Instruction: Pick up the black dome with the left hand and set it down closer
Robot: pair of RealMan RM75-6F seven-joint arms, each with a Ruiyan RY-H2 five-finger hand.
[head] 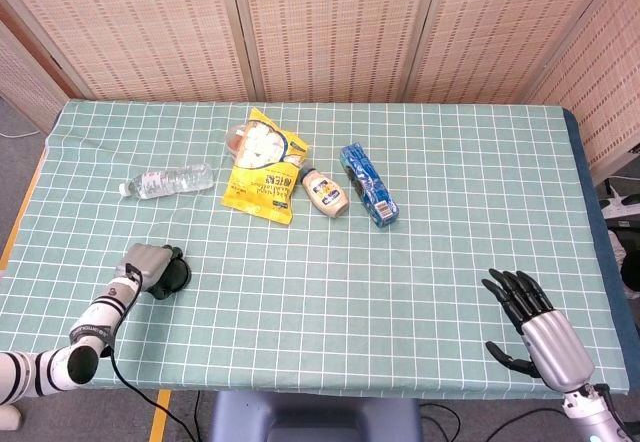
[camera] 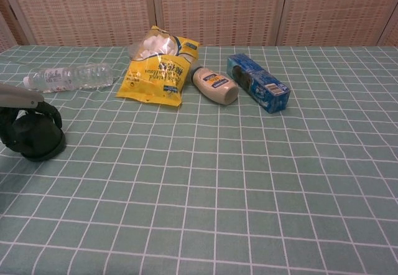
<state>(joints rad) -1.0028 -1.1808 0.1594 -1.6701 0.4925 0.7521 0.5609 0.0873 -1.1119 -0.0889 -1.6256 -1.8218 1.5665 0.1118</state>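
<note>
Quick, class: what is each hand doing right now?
Left hand: holding the black dome, which looks to be resting on the table.
Right hand: open, fingers spread, holding nothing.

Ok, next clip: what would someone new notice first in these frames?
Probably the left hand wrapped around the black dome at the table's near left side, low against the green checked cloth. Next, the row of groceries further back: a clear water bottle lying on its side, a yellow snack bag, a small cream bottle and a blue box. The right hand hovers open at the near right corner.
</note>
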